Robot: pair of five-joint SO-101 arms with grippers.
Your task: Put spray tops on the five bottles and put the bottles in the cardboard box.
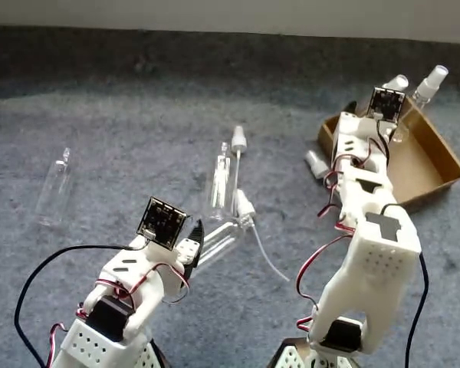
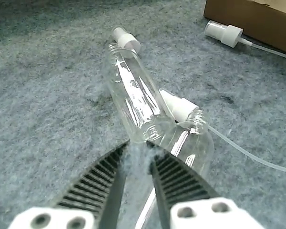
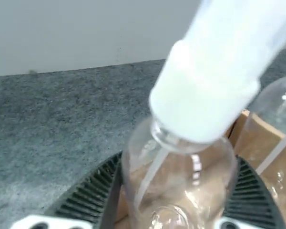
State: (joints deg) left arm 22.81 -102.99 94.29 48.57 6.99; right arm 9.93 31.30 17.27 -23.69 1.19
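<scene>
**Status**
- Right claw (image 3: 178, 202): clamped across the body of a clear bottle (image 3: 181, 167) that carries a white spray top (image 3: 214, 71). In the high view this bottle hangs over the cardboard box (image 1: 437, 165), near a second capped bottle (image 1: 428, 84) at the box's far end.
- Left claw (image 2: 139, 151): jaws shut, low over the desk (image 1: 123, 123), tips just short of two uncapped bottles lying side by side and touching, the near bottle (image 2: 193, 143) and the far bottle (image 2: 133, 95). A loose spray top (image 2: 178, 106) rests against them, its thin tube trailing across the desk.
- A fifth bottle (image 1: 54, 188) lies on its side, well apart from the others.

**Handling notes (judgement)**
- The bottles look empty, thin-walled and light. The smooth round wall is likely slippery, and a lying bottle will probably roll if nudged.
- Take hold across the middle of the body, square to its length. Use moderate force, since the wall may flex.
- Keep the neck free for capping.
- Spray tops are small and rigid at the collar; the tube is limp. Grip the collar, never the tube.
- Separate the two touching bottles before closing on either.
</scene>
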